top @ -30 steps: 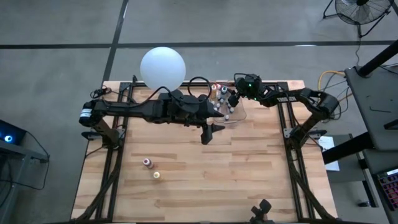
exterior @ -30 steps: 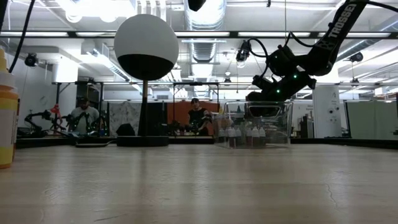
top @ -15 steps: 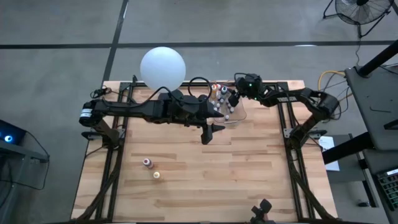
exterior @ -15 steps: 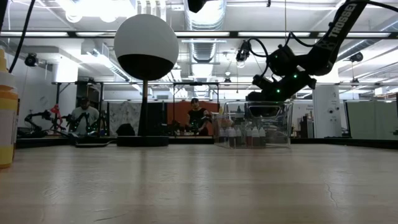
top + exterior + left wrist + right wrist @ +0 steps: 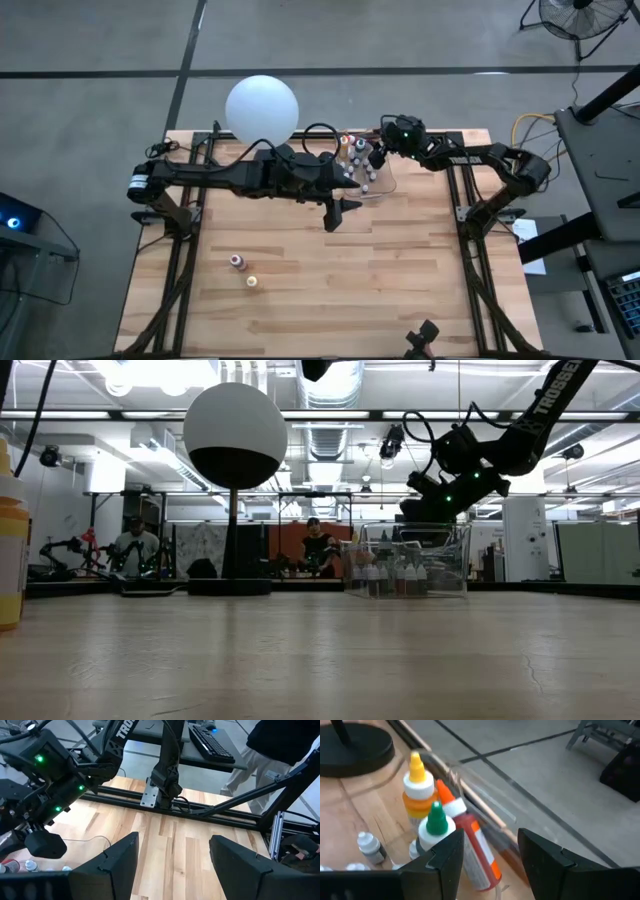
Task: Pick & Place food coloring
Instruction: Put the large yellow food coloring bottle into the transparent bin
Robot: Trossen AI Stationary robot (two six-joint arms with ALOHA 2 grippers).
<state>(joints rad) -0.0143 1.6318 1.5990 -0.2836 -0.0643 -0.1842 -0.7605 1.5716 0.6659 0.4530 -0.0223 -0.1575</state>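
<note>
A clear bin (image 5: 383,183) at the table's far middle holds several food coloring bottles (image 5: 358,165). In the right wrist view a yellow-capped orange bottle (image 5: 417,790) and a green-capped one (image 5: 436,826) stand upright, and a red one (image 5: 475,851) leans against the bin wall. My right gripper (image 5: 373,157) (image 5: 490,842) hovers open above these bottles and touches none. My left gripper (image 5: 335,218) (image 5: 172,852) hangs open over the table's middle with nothing between its fingers. Two more bottles (image 5: 237,261) (image 5: 252,282) stand on the table's near left.
A white globe lamp (image 5: 262,109) stands on a dark round base (image 5: 230,587) at the far edge, left of the bin. A large orange bottle (image 5: 10,540) sits right by the low camera. People sit in the room behind.
</note>
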